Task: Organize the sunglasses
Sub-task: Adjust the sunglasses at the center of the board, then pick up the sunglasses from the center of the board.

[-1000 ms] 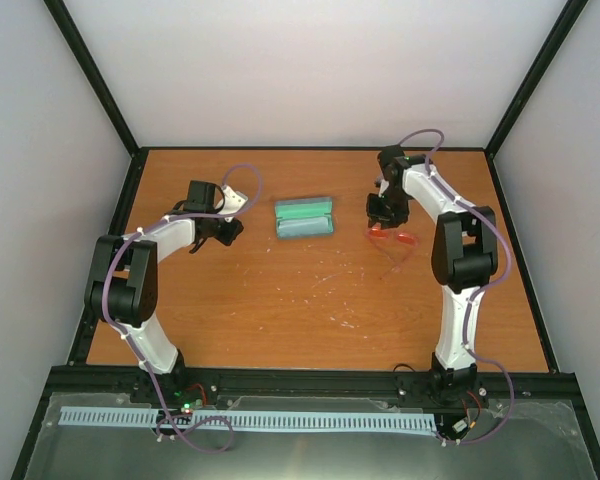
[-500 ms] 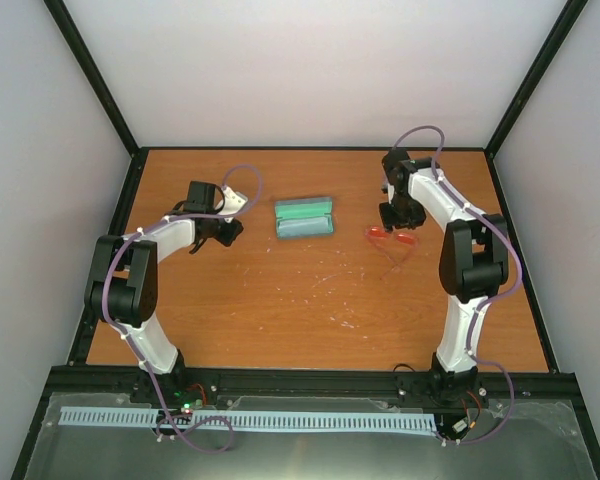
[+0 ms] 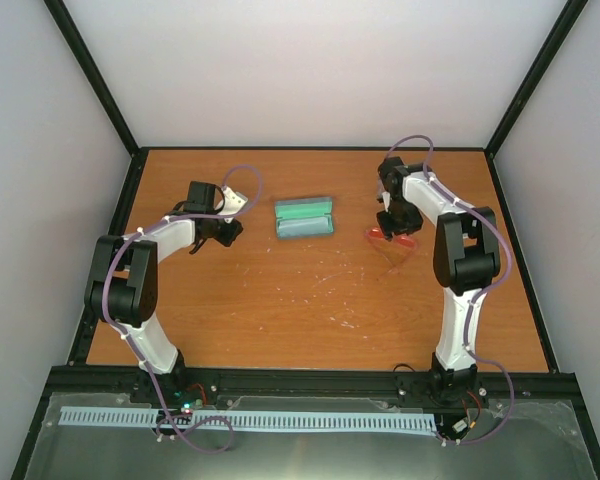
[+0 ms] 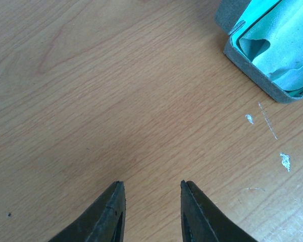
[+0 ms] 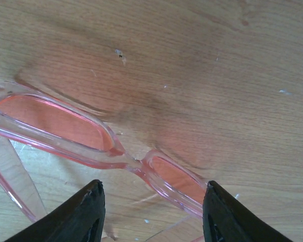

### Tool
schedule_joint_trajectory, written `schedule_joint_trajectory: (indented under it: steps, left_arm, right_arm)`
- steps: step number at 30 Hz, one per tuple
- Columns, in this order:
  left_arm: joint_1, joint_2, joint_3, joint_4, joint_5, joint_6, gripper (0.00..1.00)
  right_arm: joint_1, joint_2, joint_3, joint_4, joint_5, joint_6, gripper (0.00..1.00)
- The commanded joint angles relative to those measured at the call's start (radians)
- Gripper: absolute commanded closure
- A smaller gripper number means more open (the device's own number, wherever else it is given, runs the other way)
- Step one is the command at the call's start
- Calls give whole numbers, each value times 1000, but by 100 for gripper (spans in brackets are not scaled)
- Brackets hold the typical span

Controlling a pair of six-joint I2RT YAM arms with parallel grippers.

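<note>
Orange wood table (image 3: 280, 310), scuffed white; pale grey walls (image 3: 310, 70); black frame posts (image 3: 92, 75) at corners.

I see the sunglasses (image 5: 55, 121) as translucent pink in the frame with orange-red lenses; the tabletop (image 3: 280, 300) under them is orange wood with fine darker grain and a few white flecks; the case (image 3: 304, 217) is blue-grey outside, with a turquoise cloth (image 4: 278, 40) inside; the left arm (image 3: 170, 232) and right arm (image 3: 458, 320) are white with black joints and lilac cables; the left gripper (image 4: 151, 184) and right gripper (image 5: 152, 182) have black fingers.
</note>
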State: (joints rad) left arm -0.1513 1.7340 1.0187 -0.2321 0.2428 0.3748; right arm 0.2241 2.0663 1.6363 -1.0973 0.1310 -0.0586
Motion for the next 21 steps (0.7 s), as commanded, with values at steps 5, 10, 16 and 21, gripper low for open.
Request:
schedule_joint_trajectory:
  steps: [5,10,16,21]
  left_arm:
    - [12,-13,-2,7,9,-2,68]
    - [12,-14,-2,6,0,2,68]
    - [12,-8,11,7,10,-2,68]
    - [12,-9,69,-19,54,-16,68]
  right_arm:
    - [4,59,10,7,-11,-14,48]
    - [5,87,27,-1,-33,-11,61]
    - [5,75,27,-7,-29,-3,85]
    - [5,14,43,-36,-60,18,92]
